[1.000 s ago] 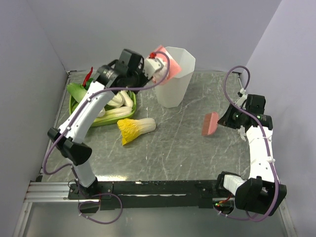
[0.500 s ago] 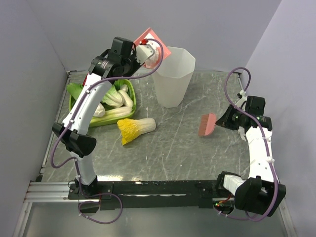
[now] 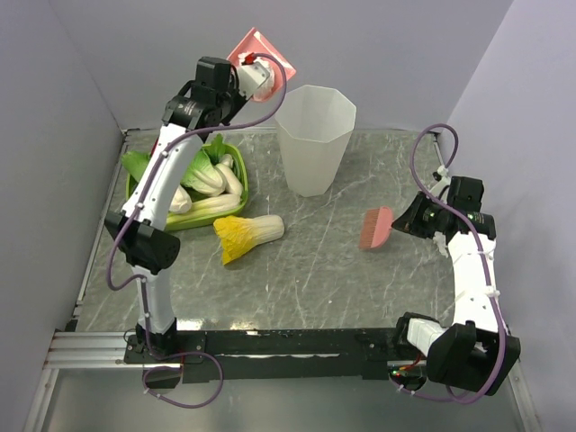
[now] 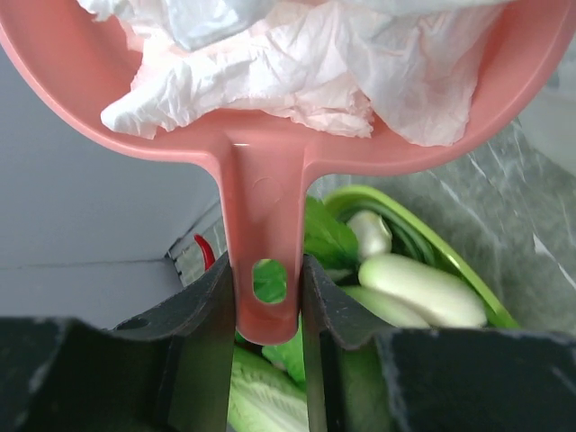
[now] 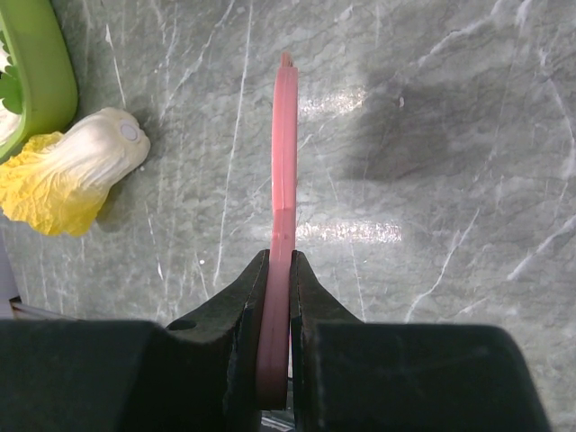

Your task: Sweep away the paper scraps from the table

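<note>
Scraps [image 4: 297,63] ride high right now, bunched in the dustpan [image 3: 255,47] that our left gripper [image 4: 267,288] clamps by its handle, lifted above the far edge of the bench [image 3: 306,279], toward the far left corner and just left of the bin [image 3: 315,139].

We read this as the emptying step. To do it well, we want the pan's lip carried right over the bin's mouth before any tilt, because from where it hangs a spill would land on the tray [image 3: 241,180]. Then we tip slowly, lip down. The tissue looks light and clingy, so a gentle shake may be needed.

Over by the right edge, our right gripper [image 5: 274,270] pinches the brush [image 5: 284,162] narrowly by its back, bristles hanging above the bench, well clear of the bin.

Now the count:
- One dustpan, one brush, one bin and one tray.
- One cabbage [image 3: 247,236] lying loose near the middle of the bench.
- At least three more in the tray. They overlap, so we cannot fix the number.
- Every scrap we can see, bar one on the bench by our right gripper, sits in the pan, too crumpled together to count.
</note>
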Tool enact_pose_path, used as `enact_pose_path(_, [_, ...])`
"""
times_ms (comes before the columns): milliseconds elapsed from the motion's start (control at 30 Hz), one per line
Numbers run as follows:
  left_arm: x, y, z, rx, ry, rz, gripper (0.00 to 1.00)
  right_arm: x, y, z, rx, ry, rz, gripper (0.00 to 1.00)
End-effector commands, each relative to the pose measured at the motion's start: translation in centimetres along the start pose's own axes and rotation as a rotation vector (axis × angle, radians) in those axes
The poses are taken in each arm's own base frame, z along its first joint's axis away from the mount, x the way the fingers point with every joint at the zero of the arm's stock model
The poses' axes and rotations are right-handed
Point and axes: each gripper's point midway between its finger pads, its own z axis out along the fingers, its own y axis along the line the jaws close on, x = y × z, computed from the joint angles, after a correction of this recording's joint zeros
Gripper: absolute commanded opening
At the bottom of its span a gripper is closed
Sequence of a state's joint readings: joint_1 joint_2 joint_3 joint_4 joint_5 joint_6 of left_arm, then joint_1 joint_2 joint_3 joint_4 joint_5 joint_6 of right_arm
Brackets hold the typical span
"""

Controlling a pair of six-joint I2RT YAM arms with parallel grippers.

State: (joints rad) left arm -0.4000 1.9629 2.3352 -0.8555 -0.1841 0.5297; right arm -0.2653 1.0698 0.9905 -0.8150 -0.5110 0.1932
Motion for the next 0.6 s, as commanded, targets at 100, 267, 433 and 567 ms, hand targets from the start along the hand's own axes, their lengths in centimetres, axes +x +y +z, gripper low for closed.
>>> enact_pose_path(100, [-5.1, 4.1, 1.7, -0.163, -0.178, -0.065, 0.01, -0.5, 0.5, -0.7, -0.026, -0.053, 0.003, 0.00])
enact_pose_path(267, [-5.9, 5.2, 3.0, -0.223, -0.203, 0.014, 0.01, 0.3, 0.1, -0.5, -0.028, -0.045, 0.019, 0.00])
enact_pose_path(433, [-6.5, 6.0, 3.8, -0.281, -0.212, 0.112, 0.01, 0.5, 0.1, -0.4, -0.037, -0.044, 0.038, 0.00])
enact_pose_path(567, [-7.7, 6.6, 3.7, -0.342, -0.218, 0.255, 0.01, 0.2, 0.1, -0.5, -0.037, -0.050, 0.039, 0.00])
